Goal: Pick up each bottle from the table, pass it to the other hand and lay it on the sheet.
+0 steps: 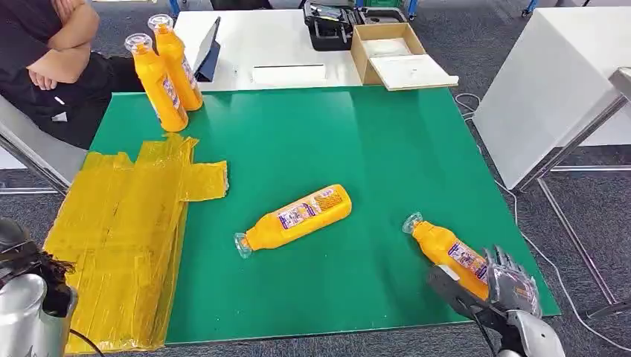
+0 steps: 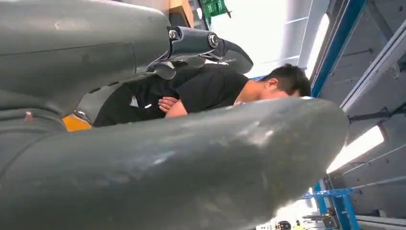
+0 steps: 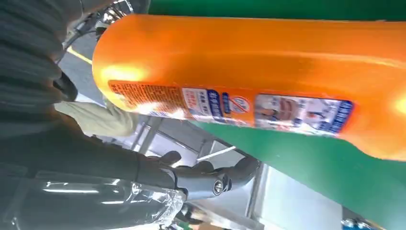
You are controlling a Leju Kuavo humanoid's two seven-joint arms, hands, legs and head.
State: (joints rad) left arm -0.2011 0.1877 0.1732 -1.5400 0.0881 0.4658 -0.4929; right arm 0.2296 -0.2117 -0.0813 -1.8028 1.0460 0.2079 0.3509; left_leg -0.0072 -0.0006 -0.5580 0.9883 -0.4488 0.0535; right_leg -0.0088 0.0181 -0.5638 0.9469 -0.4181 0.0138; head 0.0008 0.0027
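An orange bottle (image 1: 446,251) lies on the green table mat (image 1: 372,149) near the front right, cap toward the middle. My right hand (image 1: 497,286) is at its base, thumb on one side and fingers (image 3: 215,178) on the other, spread and not closed on the bottle (image 3: 268,81). A second bottle (image 1: 298,216) lies at the mat's centre. Two more bottles (image 1: 158,83) (image 1: 177,53) stand upright at the back left. The crinkled yellow sheet (image 1: 119,230) covers the left side. My left hand (image 1: 26,262) hangs at the front left corner, holding nothing, thumb (image 2: 191,167) and fingers (image 2: 210,45) apart.
A person in black (image 1: 52,52) sits with folded arms at the back left. Behind the mat a white table (image 1: 290,44) carries a tablet (image 1: 207,46), a black case (image 1: 327,26) and a cardboard box (image 1: 391,52). Another white table (image 1: 551,82) stands to the right.
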